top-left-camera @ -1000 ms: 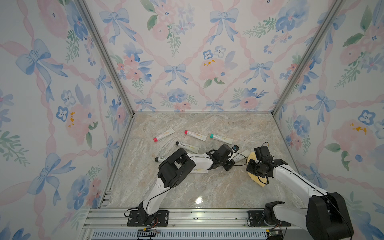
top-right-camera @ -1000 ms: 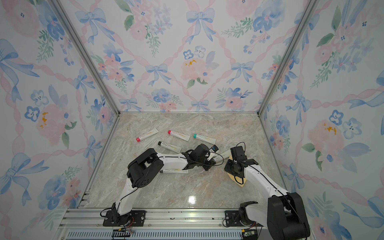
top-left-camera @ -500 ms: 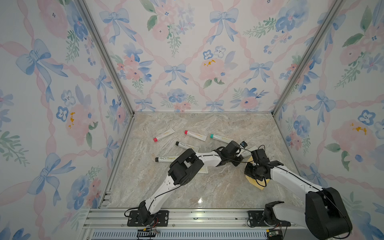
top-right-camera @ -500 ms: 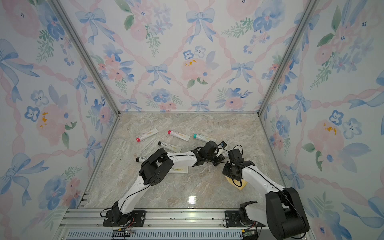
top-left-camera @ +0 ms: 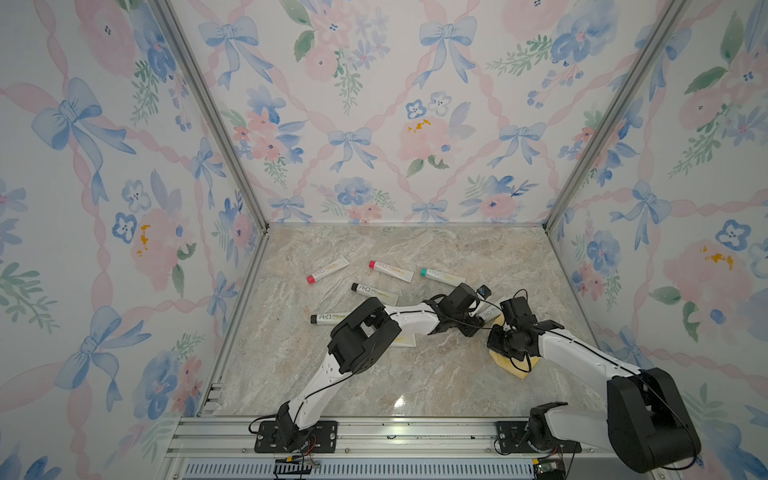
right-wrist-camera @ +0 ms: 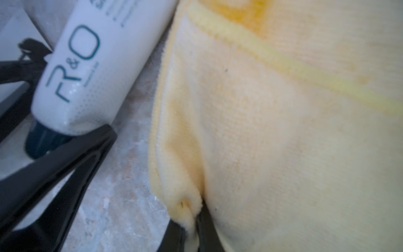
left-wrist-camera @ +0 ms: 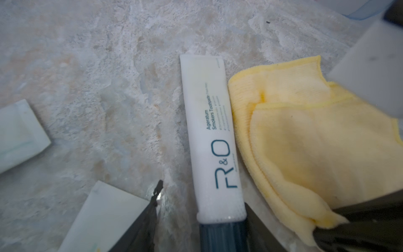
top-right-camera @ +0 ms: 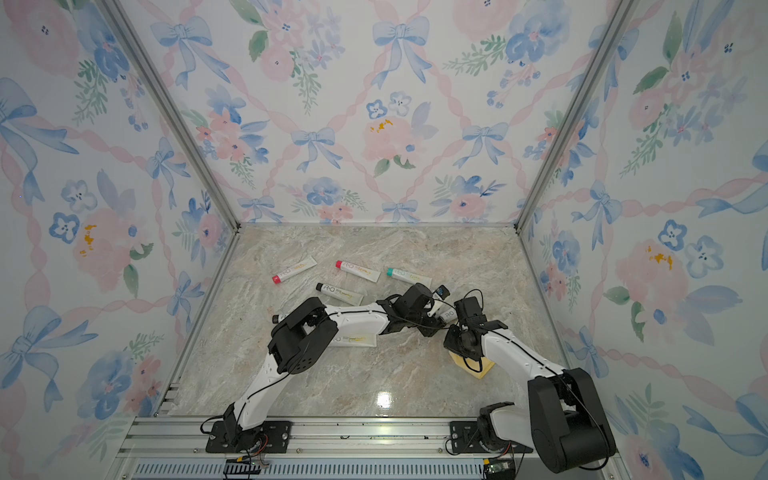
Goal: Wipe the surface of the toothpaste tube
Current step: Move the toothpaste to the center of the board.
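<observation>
**Status.** The toothpaste tube (left-wrist-camera: 210,135) lies flat on the worktop (left-wrist-camera: 87,76), printed face up. My left fingers (left-wrist-camera: 202,194) stand apart on either side of its dark cap end. One is close against the tube's shoulder and the other is clear of it, so the tube is not clamped. My right fingers (right-wrist-camera: 192,218) are pinched tight on a fold of the yellow cloth (left-wrist-camera: 305,141). The cloth lies just beside the tube along its length and does not cover it.

**Progress.** Tube and cloth are side by side, and I judge that the wiping pass over the printed face has been made. The underside would then need a turn of the tube.

**Not visible.**
- In both top views, my two wrists cover nearly all of the tube.
- The cap is cut off at the edge of the left wrist view.
- The right wrist view is soft, so dirt on the tube cannot be assessed.
- The spare tubes (top-left-camera: 328,270) lie close to the tube.
</observation>
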`<state>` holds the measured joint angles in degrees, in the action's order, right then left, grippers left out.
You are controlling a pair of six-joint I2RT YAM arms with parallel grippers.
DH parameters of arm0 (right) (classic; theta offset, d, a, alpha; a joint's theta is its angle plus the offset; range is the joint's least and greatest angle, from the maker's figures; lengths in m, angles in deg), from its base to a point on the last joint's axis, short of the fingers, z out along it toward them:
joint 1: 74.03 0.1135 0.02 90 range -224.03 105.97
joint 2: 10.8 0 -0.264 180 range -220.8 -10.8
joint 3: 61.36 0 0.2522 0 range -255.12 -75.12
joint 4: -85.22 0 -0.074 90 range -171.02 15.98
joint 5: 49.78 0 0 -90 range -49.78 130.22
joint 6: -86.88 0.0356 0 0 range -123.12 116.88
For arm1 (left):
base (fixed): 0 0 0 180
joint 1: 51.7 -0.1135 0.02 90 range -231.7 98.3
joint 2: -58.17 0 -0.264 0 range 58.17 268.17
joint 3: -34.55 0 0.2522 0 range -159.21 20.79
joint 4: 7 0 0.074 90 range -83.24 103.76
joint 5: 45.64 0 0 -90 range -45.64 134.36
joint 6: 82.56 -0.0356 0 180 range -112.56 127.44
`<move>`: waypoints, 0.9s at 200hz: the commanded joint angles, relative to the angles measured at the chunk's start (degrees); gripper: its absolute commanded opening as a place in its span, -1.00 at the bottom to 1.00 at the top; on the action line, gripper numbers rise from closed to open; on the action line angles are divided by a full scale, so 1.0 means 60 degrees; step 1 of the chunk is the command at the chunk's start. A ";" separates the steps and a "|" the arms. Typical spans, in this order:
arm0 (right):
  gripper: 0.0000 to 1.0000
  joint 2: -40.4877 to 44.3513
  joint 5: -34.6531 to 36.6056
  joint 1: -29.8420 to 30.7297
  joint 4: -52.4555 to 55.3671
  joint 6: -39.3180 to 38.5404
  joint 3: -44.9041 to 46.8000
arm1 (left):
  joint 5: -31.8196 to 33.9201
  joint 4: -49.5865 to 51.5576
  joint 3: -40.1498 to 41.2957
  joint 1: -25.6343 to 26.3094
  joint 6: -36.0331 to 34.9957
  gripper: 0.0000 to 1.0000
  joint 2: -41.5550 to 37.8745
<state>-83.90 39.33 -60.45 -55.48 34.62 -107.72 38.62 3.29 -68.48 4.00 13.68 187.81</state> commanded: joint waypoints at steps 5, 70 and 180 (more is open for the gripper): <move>-0.75 -0.0289 -0.0119 -0.0069 -0.0056 -0.0231 -0.0228 | 0.0378 0.0338 0.0772 -0.0242 0.0013 0.31 -0.1158; -0.75 -0.1047 -0.0416 -0.0319 -0.0210 -0.0657 -0.0823 | 0.1435 0.0357 0.2913 -0.0782 -0.0098 0.38 -0.2759; -0.76 -0.1136 -0.0614 -0.0567 -0.0259 -0.0758 -0.0961 | 0.0490 0.0360 0.1502 -0.0492 -0.0200 -0.26 -0.1363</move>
<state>-91.62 36.27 -63.48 -57.25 30.73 -113.90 44.13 5.20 -55.91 -0.28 12.56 176.07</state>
